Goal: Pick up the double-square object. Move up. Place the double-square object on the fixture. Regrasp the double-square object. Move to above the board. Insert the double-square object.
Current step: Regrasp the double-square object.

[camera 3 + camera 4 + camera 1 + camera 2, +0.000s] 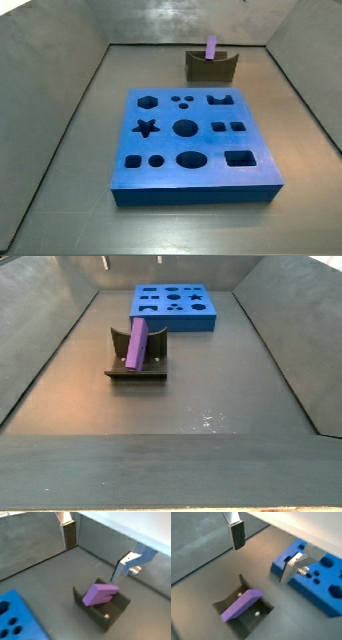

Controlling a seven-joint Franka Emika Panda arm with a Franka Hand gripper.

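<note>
The light-purple double-square object [100,593] [242,604] rests tilted in the notch of the olive-brown fixture [110,616] [256,620]. It leans there in both side views [211,47] [135,342], and the fixture [211,69] [135,374] stands on the floor. My gripper [95,553] [264,554] is open and empty, well above the object, with its fingers [69,534] [236,537] wide apart. The blue board [17,619] [314,582] [194,140] [174,306] lies flat beside the fixture.
Grey walls [54,110] [40,346] enclose the floor on all sides. The board has several dark cut-outs, such as a star [146,128] and circles. The gripper hardly shows in the side views.
</note>
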